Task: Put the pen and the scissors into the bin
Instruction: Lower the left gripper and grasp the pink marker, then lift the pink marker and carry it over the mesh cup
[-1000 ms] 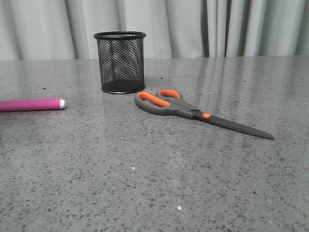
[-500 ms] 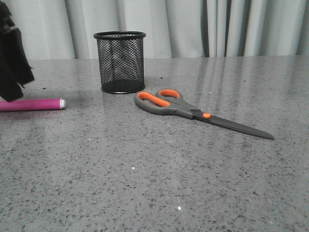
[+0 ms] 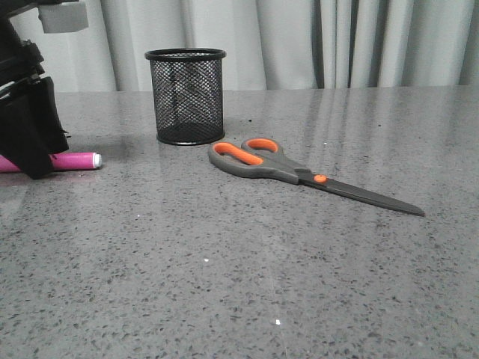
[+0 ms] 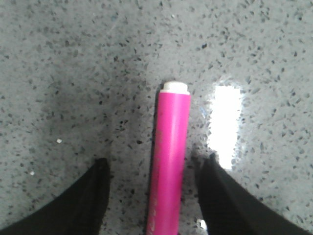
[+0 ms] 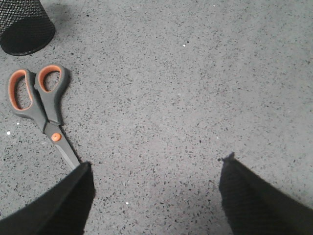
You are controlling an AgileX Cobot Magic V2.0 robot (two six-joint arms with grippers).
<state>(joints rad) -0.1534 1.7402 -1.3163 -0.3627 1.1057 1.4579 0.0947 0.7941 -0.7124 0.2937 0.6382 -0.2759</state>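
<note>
pen [image 3: 75,160] first, by the look of it: lying flat on the table [image 3: 239,269] at about 9 o'clock from the bin [image 3: 185,96], white tip toward the bin, well apart from it. left hand [image 4: 154,196] spread wide over the pen, one finger on each side of the magenta barrel, neither touching it in the left wrist view. in the front view, partly hides the pen's barrel behind its dark bulk [image 3: 30,127].

step in hand, judged: lining up for the pen grasp, nothing yet lifted. next move likely calls for dropping the last bit to the table, closing across the barrel, then lifting, carrying toward 3 o'clock to above the bin's rim and tipping the pen upright before release. barrel sits slightly nearer one finger than the other, so a small centring may help. round smooth body could roll away if one finger lands first.

scissors [image 3: 299,173] untouched, flat on the table at about 4 o'clock from the bin, orange-lined handles near the bin's base, blades pointing away toward 4 o'clock. right hand [image 5: 156,196] also open, empty, hanging above bare table just beside the blade tip. bin upright; contents not clear through the mesh.
</note>
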